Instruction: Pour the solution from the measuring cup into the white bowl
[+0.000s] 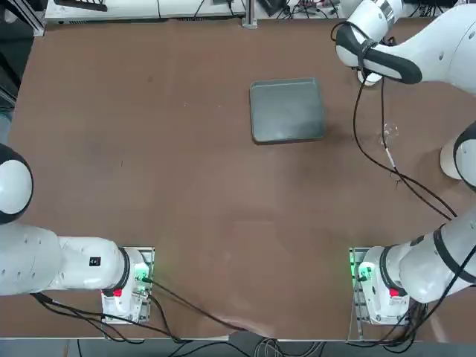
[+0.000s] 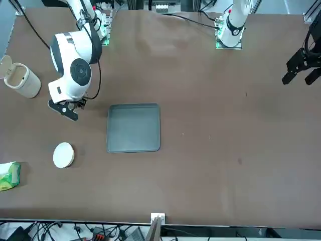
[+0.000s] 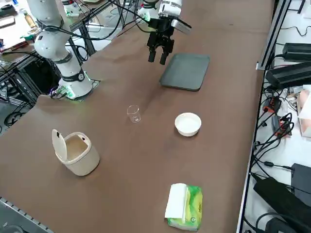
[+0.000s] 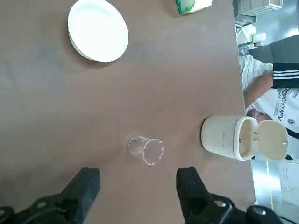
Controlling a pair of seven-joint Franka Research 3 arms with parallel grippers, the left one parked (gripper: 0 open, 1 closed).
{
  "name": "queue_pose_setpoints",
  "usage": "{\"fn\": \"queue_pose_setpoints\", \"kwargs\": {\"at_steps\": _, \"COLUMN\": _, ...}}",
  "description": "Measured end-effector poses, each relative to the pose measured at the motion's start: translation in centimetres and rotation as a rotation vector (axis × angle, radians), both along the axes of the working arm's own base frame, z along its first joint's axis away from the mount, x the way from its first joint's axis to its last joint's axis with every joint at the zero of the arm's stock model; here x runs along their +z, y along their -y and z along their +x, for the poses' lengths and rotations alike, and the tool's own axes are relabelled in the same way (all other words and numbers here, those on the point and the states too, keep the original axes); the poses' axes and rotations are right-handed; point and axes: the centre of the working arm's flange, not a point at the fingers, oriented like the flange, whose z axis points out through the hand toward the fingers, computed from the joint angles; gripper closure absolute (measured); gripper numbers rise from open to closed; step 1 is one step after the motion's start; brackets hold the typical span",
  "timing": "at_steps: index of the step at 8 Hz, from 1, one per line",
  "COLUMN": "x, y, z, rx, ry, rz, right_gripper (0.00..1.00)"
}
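The right gripper (image 4: 138, 186) hung with fingers spread apart, the measuring cup (image 4: 145, 150) standing just beyond them, the white bowl (image 4: 98, 30) farther off.

R pincer (image 2: 64, 109) above table, prob open; white bowl (image 2: 63, 154) nearby.

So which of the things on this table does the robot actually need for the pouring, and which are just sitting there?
Needed for the job:
- measuring cup, upright, standing free on the table
- white bowl, beside it but apart
- right gripper, open, holding nothing, up above the table near the tray

Just lying about:
- grey tray
- off-white lidded container, lid flipped open
- green and white packet
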Motion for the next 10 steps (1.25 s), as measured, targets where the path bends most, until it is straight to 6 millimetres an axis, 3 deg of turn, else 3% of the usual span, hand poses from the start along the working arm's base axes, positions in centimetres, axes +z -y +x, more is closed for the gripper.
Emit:
{"fn": "queue_pose_setpoints", "kwargs": {"at_steps": 2, "x": -0.1, "y": 0.0, "z": 0.0, "rx": -0.001, "ry": -0.001, "rz": 0.001, "right_gripper": 0.00}}
{"fn": "queue_pose_setpoints", "kwargs": {"at_steps": 3, "x": 0.6, "y": 0.9, "z": 0.6, "rx": 0.032, "ry": -0.043, "rz": 0.039, "right_gripper": 0.00}}
{"fn": "queue_pose_setpoints", "kwargs": {"at_steps": 5, "x": -1.2, "y": 1.3, "z": 0.5, "rx": 0.155, "ry": -0.139, "rz": -0.165, "right_gripper": 0.00}}
{"fn": "queue_pose_setpoints", "kwargs": {"at_steps": 7, "x": -2.7, "y": 0.7, "z": 0.5, "rx": 0.164, "ry": -0.167, "rz": -0.172, "right_gripper": 0.00}}
{"fn": "queue_pose_setpoints", "kwargs": {"at_steps": 10, "x": -1.5, "y": 0.7, "z": 1.2, "rx": 0.124, "ry": -0.138, "rz": -0.113, "right_gripper": 0.00}}
